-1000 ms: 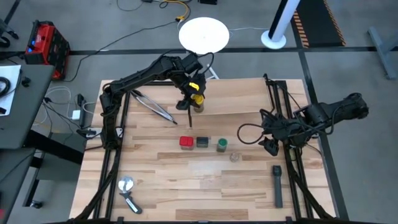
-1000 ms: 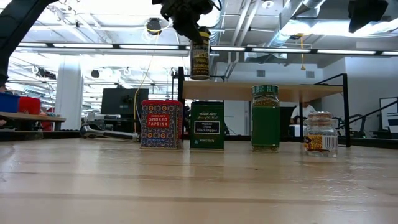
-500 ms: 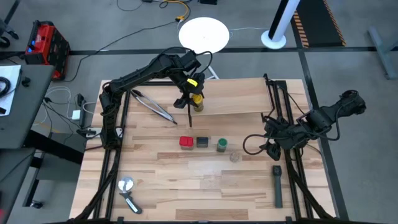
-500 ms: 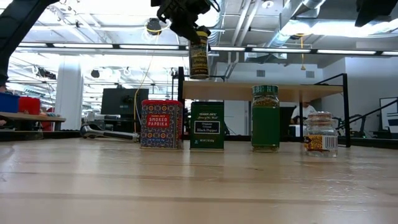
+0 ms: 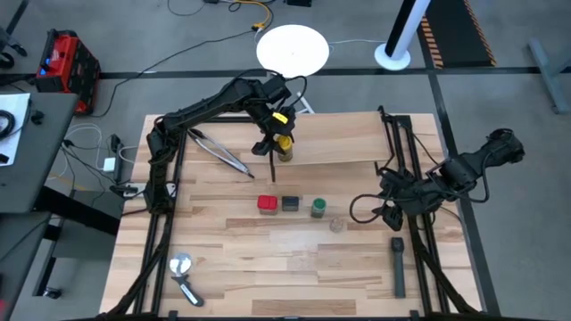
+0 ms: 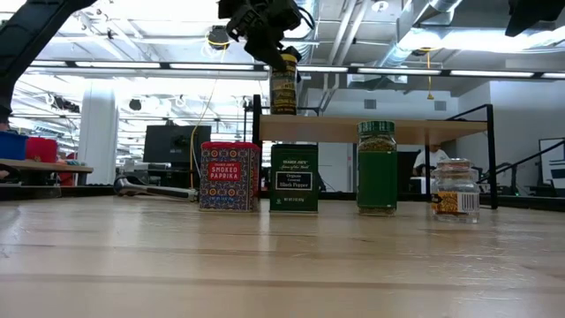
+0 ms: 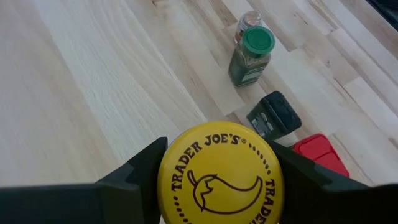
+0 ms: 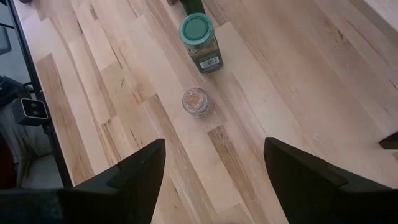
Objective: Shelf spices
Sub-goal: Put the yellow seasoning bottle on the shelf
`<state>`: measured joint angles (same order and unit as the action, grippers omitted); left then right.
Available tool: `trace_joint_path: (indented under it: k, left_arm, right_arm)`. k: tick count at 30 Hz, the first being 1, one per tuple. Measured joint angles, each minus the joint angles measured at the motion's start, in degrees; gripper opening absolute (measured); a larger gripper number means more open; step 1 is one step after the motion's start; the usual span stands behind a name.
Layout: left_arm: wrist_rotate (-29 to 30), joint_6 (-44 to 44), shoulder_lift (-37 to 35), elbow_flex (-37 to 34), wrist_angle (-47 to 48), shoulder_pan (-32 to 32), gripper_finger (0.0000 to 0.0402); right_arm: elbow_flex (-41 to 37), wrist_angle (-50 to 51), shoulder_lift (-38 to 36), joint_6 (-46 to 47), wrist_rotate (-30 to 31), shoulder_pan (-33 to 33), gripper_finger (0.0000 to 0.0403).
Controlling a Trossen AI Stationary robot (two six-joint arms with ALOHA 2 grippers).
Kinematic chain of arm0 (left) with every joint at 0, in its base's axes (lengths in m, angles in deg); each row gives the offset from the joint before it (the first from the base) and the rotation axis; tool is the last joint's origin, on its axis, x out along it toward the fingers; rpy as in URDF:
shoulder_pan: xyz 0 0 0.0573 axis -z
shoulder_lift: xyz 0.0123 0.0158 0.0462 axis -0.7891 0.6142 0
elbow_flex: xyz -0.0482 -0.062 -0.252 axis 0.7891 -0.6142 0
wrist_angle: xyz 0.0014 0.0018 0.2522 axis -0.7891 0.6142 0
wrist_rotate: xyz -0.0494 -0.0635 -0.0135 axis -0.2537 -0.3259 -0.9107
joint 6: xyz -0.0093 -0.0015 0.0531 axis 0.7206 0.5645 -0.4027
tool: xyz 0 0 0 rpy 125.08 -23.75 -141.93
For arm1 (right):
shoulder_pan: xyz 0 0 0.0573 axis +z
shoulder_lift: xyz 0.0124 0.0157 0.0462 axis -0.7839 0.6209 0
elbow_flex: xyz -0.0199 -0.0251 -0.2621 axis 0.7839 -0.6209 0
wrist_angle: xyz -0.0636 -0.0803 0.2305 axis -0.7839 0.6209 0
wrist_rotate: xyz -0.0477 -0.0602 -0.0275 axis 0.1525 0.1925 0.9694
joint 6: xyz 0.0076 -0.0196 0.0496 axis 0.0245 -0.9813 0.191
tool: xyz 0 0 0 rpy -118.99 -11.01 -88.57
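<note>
The yellow-lidded round jar [image 6: 282,84] stands upright at the left end of the light-wood shelf [image 5: 339,138], with my left gripper [image 7: 219,180] shut on it from above. On the tabletop in front of the shelf stand, in a row, the red tin [image 5: 266,204], the dark tin [image 5: 291,204], the green-lidded jar [image 5: 318,208] and the small clear jar [image 5: 336,225], each on its base. My right gripper [image 5: 390,214] hangs open over the table to the right of the clear jar, with nothing between its fingers. My left gripper pinches the yellow jar by the rim of its lid [image 7: 163,168], one finger on each of two opposite sides. The fingers point down from above. The jar stays upright with its base [image 6: 282,111] level with the shelf top; whether it rests there I cannot tell.
Metal tongs [image 5: 219,152] lie on the table left of the shelf. A long black bar-shaped tool [image 5: 398,265] lies near the right front, and a silver tool [image 5: 183,272] near the left front. Black metal uprights [image 6: 490,155] frame the shelf.
My right gripper has drifted a little toward the table's near edge, its cable loop shifting with it. The yellow jar has stayed in my left gripper over the shelf's left end.
</note>
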<state>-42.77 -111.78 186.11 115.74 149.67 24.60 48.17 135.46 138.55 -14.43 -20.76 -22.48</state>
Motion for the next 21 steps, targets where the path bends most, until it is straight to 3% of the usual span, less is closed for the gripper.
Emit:
trace_joint_path:
  k: [8, 14, 21]
  left_arm:
    - [0.3, 0.55, 0.1, 0.0, -0.32, -0.02, 0.0199]
    - [1.54, 1.83, 0.49, -0.06, -0.13, -0.28, 0.0271]
    - [2.71, 1.73, 0.36, -0.11, -0.15, -0.02, 0.028]
  right_arm:
    - [0.0, -0.01, -0.02, 0.03, 0.02, -0.02, 0.0276]
    - [0.0, -0.03, 0.0, 0.01, 0.0, -0.02, 0.0276]
    - [0.0, -0.01, -0.02, -0.02, 0.0, -0.02, 0.0276]
